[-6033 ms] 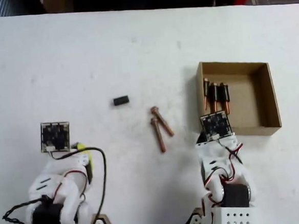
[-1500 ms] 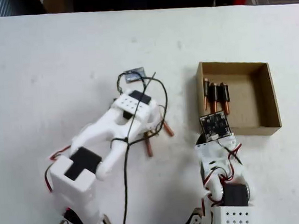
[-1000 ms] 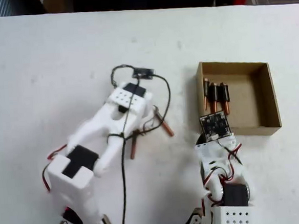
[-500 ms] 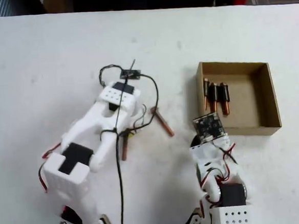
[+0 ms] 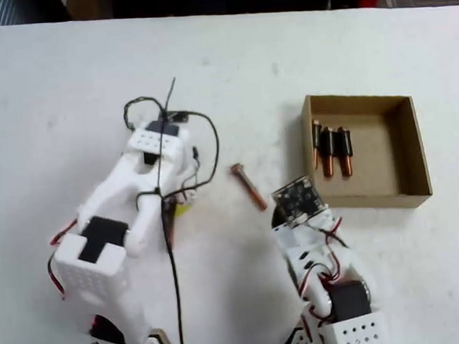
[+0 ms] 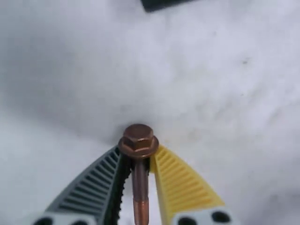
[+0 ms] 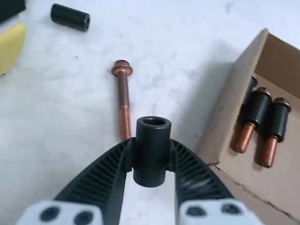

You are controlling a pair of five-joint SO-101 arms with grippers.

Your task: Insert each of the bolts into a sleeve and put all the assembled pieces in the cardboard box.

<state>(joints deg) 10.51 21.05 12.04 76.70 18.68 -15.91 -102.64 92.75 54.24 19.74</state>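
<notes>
Basically small rigid parts, easy to hold but fiddly to line up. The copper bolt [image 6: 138, 140] is probably light, stiff and a bit slick on the smooth shank, so it is best pinched just under the hex head. The left fingers [image 6: 164, 164] are closed tight on it right there, with the head poking past the tips and the shank running back between them. The head is close to the table [image 5: 66, 89], cannot tell if touching. The right fingers [image 7: 180, 159] are clamped around a black sleeve [image 7: 152, 161] with its open bore sticking out past the tips. It looks hard, with no crush risk, but could twist if held loosely. A second bolt [image 5: 249, 187] lies flat on the table between the arms, near the box. A spare sleeve [image 7: 70, 17] lies on its side further off, apart from that bolt. The cardboard box [image 5: 365, 202] sits just beside the right arm with its top open. It holds three finished pieces [image 5: 330, 148] side by side near one wall, and the rest of its floor is bare. Judging by that, two pairs are left to join and drop in
</notes>
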